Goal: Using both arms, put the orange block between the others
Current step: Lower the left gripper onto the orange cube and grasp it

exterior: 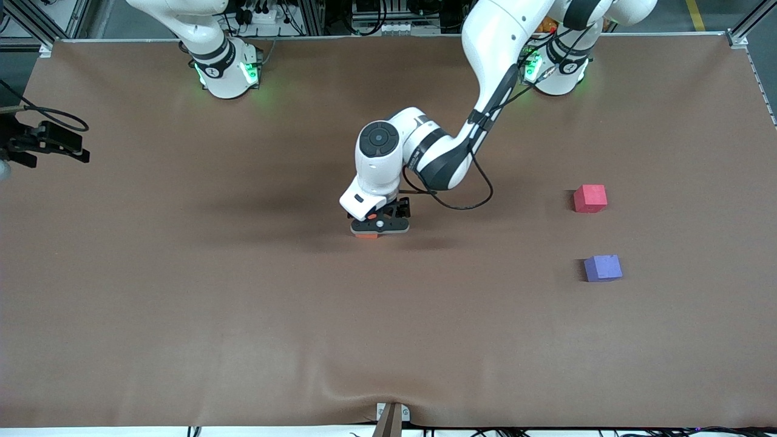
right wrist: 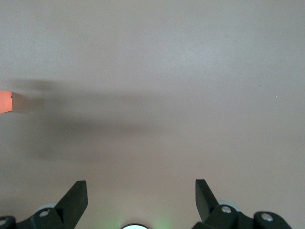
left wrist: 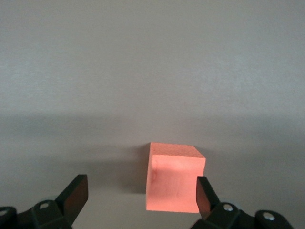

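The brown-covered bench point(exterior: 182, 303) has wide bare stretches toward the right arm's end and all along the edge nearest the front camera, where the cloth wrinkles a little at mid-edge above a small bracket point(exterior: 391, 419); the black right hand point(exterior: 42, 142) juts in over the edge at the right arm's end. No readable writing or brand shows on the arms or blocks. The left arm point(exterior: 485, 79) reaches from its green-lit base down to the middle of the bench, and the left hand point(exterior: 377, 232) sits low over the orange block point(exterior: 366, 235), of which the front view shows only a thin sliver beneath the hand. In the left wrist view that block point(left wrist: 174, 177) is a matte, foam-like cube with a slight dent on its lit face, resting on the bench; the hand's fingers stand wide apart, one fingertip point(left wrist: 204, 195) just at the cube's side, the other well off it, so the block is not gripped. The pinkish-red cube point(exterior: 590, 198) and the purple-blue cube point(exterior: 603, 267) lie toward the left arm's end, apart from each other with bare cloth between, the purple-blue one nearer the front camera. The right arm point(exterior: 212, 48) waits near its base; the right hand point(right wrist: 141, 200), seen in its own wrist view, is spread wide and empty above bare cloth
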### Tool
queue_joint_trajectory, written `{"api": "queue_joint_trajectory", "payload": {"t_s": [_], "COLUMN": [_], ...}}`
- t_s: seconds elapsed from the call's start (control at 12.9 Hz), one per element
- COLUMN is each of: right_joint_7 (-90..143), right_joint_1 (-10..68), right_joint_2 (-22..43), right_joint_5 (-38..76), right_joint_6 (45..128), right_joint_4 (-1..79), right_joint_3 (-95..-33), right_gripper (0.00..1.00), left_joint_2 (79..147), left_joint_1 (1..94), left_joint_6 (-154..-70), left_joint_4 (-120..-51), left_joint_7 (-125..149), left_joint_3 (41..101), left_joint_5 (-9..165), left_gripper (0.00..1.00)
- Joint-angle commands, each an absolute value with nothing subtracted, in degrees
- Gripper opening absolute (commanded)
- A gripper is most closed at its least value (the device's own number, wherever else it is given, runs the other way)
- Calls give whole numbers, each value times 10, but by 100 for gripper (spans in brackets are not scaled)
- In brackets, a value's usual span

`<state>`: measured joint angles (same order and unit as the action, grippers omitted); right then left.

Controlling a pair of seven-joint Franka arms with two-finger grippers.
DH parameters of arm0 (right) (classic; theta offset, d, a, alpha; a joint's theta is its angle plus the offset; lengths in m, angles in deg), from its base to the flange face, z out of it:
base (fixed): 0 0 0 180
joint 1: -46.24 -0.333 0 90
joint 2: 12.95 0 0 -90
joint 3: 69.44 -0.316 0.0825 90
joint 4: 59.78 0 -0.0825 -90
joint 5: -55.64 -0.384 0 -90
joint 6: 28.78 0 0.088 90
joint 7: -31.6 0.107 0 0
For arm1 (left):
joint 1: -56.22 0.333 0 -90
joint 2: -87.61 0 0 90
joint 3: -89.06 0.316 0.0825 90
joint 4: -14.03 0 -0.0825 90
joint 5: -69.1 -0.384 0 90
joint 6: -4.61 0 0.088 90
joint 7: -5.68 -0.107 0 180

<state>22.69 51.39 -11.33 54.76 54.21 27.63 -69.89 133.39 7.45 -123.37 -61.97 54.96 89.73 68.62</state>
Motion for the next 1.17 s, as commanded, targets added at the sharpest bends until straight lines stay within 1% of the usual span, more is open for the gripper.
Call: {"api": "queue_joint_trajectory", "payload": {"t_s": [0.0, 0.16, 0.39, 0.86, 0.93, 1.01, 1.09], "right_joint_7": [240, 240, 240, 239, 239, 239, 240], "right_joint_1": [520, 518, 492, 493, 493, 493, 492], "right_joint_2": [-118, -118, -117, -114, -113, -113, -113], "right_joint_5": [549, 549, 549, 548, 548, 548, 548], "right_joint_6": [523, 519, 509, 509, 511, 511, 511], "right_joint_4": [268, 264, 249, 249, 249, 249, 250], "right_joint_3": [-705, -702, -670, -668, -668, -668, -668], "right_gripper": [100, 100, 100, 100, 100, 100, 100], "left_joint_2": [1373, 1383, 1387, 1400, 1399, 1396, 1393], "left_joint_1": [59, 58, 53, 34, 34, 35, 38], "left_joint_6": [-1267, -1293, -1296, -1303, -1302, -1300, -1296], "left_joint_4": [-595, -595, -595, -600, -601, -602, -602], "left_joint_7": [524, 518, 519, 520, 518, 507, 497], "left_joint_3": [908, 908, 907, 907, 907, 907, 906], "left_joint_5": [685, 685, 685, 683, 680, 663, 655], "left_gripper": [100, 100, 100, 100, 90, 59, 15]}}
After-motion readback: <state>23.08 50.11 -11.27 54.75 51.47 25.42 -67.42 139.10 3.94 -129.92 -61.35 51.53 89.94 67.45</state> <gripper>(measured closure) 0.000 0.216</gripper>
